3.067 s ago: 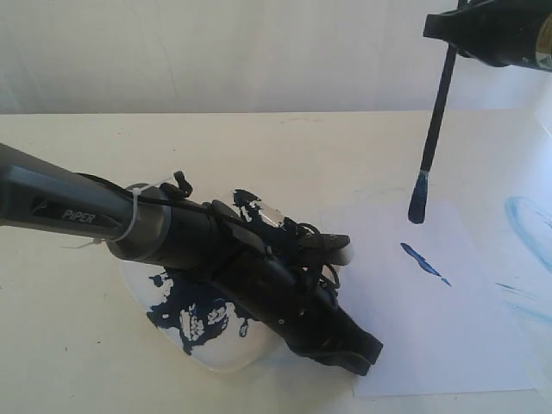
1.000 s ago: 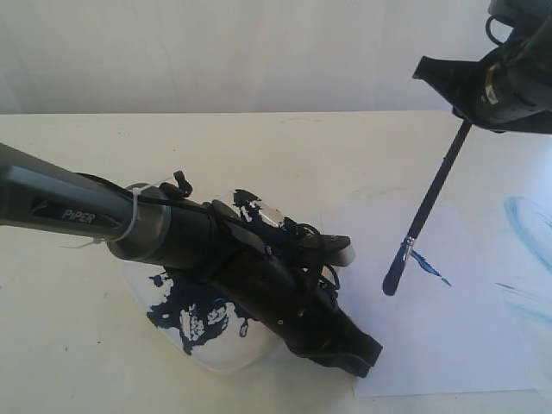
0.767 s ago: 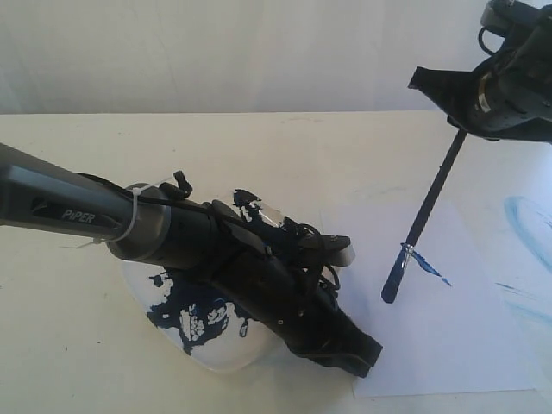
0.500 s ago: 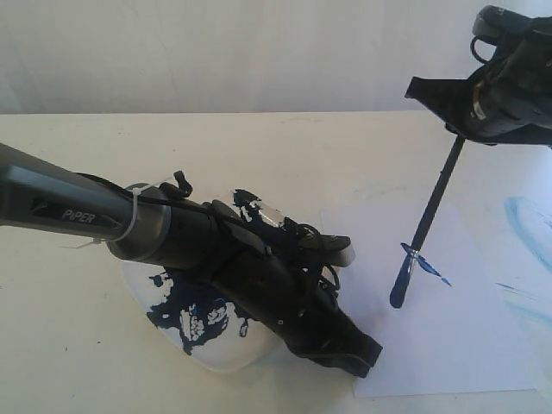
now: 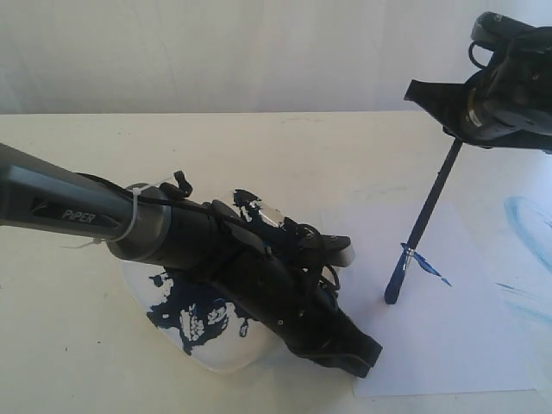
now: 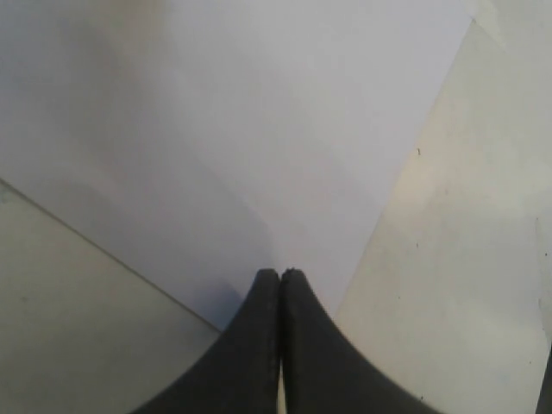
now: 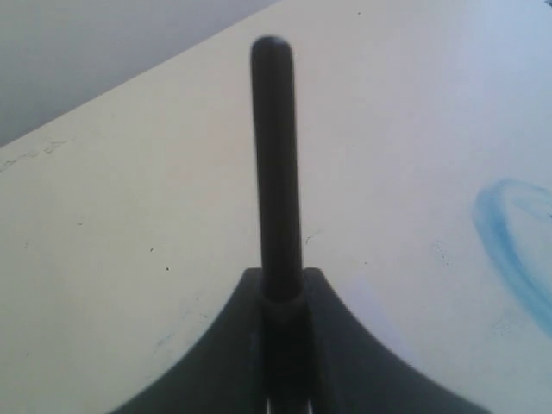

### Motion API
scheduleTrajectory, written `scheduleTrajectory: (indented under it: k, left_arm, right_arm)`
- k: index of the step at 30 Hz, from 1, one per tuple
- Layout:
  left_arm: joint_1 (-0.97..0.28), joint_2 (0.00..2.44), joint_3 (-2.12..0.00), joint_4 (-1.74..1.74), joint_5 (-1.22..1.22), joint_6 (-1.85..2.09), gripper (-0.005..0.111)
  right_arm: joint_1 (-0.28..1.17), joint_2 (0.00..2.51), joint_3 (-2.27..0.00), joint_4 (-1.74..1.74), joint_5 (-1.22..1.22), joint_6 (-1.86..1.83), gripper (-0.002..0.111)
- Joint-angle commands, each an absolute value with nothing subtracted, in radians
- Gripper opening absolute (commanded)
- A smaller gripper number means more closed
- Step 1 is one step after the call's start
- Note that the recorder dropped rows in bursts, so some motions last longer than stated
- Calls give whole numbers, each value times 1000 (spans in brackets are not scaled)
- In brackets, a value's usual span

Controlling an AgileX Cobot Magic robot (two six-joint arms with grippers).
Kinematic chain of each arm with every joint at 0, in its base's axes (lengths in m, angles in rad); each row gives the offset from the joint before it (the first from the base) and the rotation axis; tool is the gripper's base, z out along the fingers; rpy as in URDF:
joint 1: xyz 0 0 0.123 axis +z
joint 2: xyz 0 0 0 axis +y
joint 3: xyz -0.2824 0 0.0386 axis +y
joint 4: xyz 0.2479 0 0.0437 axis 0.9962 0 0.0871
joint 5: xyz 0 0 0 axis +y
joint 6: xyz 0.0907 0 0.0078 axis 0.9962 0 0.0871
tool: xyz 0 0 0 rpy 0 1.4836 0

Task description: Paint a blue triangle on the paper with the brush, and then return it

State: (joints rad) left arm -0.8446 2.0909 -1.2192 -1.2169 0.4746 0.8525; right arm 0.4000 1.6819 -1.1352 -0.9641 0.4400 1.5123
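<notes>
The thin black brush (image 5: 423, 220) slants down from my right gripper (image 5: 444, 108), which is shut on its handle high at the back right. Its blue tip (image 5: 392, 293) is at the white paper (image 5: 457, 336), just left of a short dark-blue stroke (image 5: 427, 266). No blue triangle shows. In the right wrist view the handle (image 7: 274, 155) sticks out between the closed jaws of the right gripper (image 7: 283, 289). My left gripper (image 5: 369, 355) is shut and empty and rests at the paper's near left corner. The left wrist view has the left gripper (image 6: 280, 274) over the paper (image 6: 259, 129).
A white plate (image 5: 142, 293) smeared with dark blue paint sits under the left arm (image 5: 216, 246), which lies across it. Faint light-blue smears (image 5: 526, 224) mark the table right of the paper, and these smears (image 7: 509, 233) also show in the right wrist view.
The brush came down from hanging above the paper and now meets it left of the stroke. In the last second it leaned slightly more and its tip barely shifted. The left arm stayed still.
</notes>
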Motion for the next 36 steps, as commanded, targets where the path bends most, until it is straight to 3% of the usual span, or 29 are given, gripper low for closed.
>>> scheduleTrajectory:
  k: [1,36]
  left_arm:
    - [-850,2118,-1206,-1209,498,833,0]
    - [-850,2118,-1206,-1209,498,833,0]
  right_arm:
    - [399,1683,-1141,-1033,444,1560,0]
    - [397,1719,-1145,-1366,478,1874,0]
